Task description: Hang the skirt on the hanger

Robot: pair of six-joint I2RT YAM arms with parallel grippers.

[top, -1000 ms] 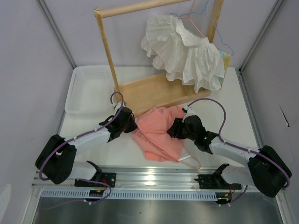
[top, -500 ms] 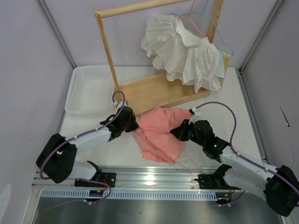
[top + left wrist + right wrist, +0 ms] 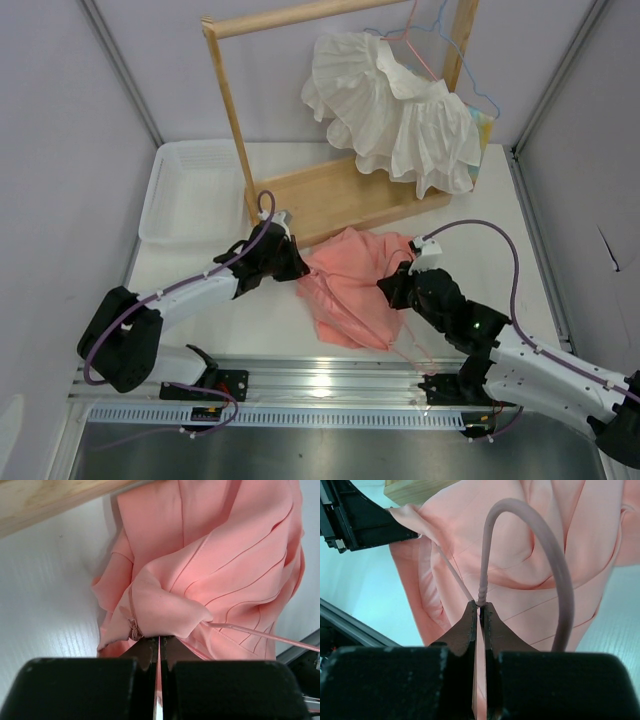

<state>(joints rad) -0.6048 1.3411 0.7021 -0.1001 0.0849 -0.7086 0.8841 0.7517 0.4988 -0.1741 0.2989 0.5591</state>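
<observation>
The salmon-pink skirt (image 3: 350, 290) lies bunched on the table in front of the wooden rack. My left gripper (image 3: 297, 268) is shut on its left edge; in the left wrist view the jaws (image 3: 159, 639) pinch the cloth (image 3: 225, 555) beside a small hanging loop. My right gripper (image 3: 392, 288) sits at the skirt's right side. In the right wrist view it (image 3: 480, 604) is shut on the twisted neck of the pale-pink hanger (image 3: 530, 515), whose long hook arcs over the skirt (image 3: 520, 565). A hanger arm runs under the cloth and shows in the left wrist view (image 3: 260, 632).
The wooden rack (image 3: 330, 195) stands behind the skirt, with a white ruffled garment (image 3: 400, 105) and a light-blue hanger (image 3: 480, 95) on its bar. A white tray (image 3: 190, 190) is at the back left. A metal rail (image 3: 320, 385) runs along the near edge.
My right arm has risen with the hanger. My left gripper has moved right with the skirt's edge. The skirt has bunched up narrower between them.
</observation>
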